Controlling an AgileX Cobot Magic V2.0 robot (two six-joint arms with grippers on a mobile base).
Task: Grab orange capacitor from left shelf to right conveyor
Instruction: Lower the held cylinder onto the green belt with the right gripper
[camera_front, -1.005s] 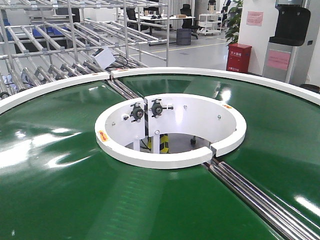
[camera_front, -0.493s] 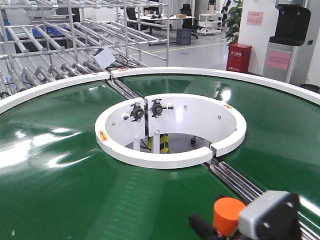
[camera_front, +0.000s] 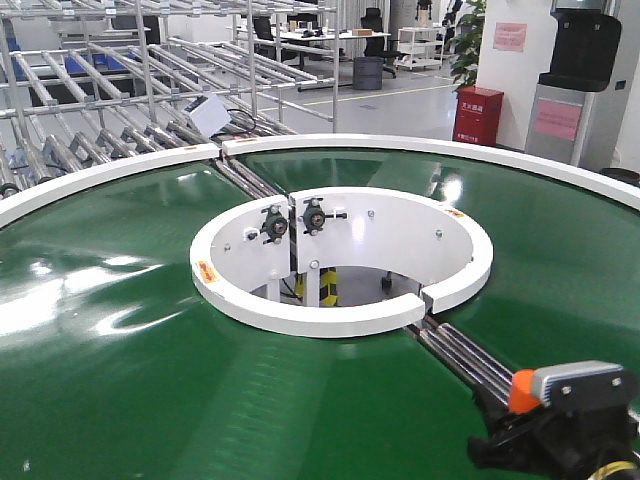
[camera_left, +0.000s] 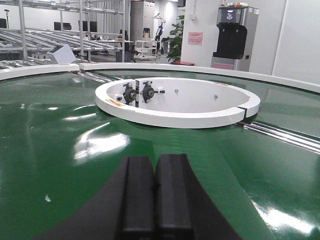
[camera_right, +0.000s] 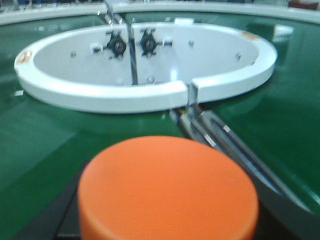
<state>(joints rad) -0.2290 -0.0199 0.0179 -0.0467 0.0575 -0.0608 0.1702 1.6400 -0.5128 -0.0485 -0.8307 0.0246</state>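
Two grippers: right gripper (camera_front: 500, 440) clamps orange capacitor (camera_right: 167, 187) low over right conveyor (camera_front: 150, 380); left gripper (camera_left: 156, 187) closed.

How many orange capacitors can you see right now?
1. The orange capacitor sits in the right gripper, low over the green conveyor near its front right. More could be out of view.

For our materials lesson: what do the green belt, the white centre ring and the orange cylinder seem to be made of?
Green belt: likely glossy rubber or PVC, given its mirror-like glare. White centre ring: probably painted metal or plastic, smooth and bolted. Orange cylinder: matte, plastic-looking cover.
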